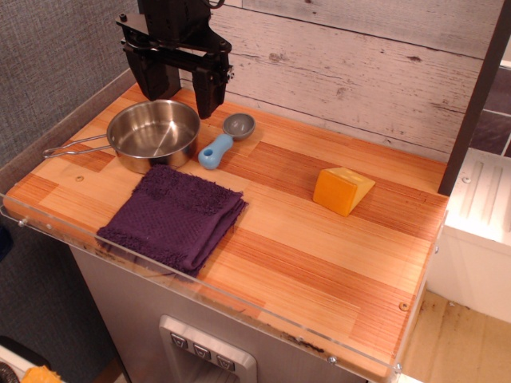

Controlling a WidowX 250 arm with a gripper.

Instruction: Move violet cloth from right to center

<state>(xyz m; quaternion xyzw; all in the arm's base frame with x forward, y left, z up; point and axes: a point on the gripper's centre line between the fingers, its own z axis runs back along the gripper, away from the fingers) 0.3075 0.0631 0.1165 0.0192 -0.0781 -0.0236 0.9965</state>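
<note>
A wooden countertop (319,239) with a clear plastic front edge stood before a whitewashed plank wall, and nearest the camera, at its front left, lay the dark purple, folded terry cloth (173,215), flat and untouched, its far corner just beside a round steel pot (153,134) with a long wire handle. Beyond these lay a light blue plastic scoop with a grey bowl (226,140) and, well apart to the right, an orange wedge-shaped block (342,190). Farthest back, the black gripper (185,84) hung above the pot with its fingers spread and holding nothing, so the task seemed to be at its reaching step; the next move would call for coming forward and down over the cloth to pinch it.
</note>
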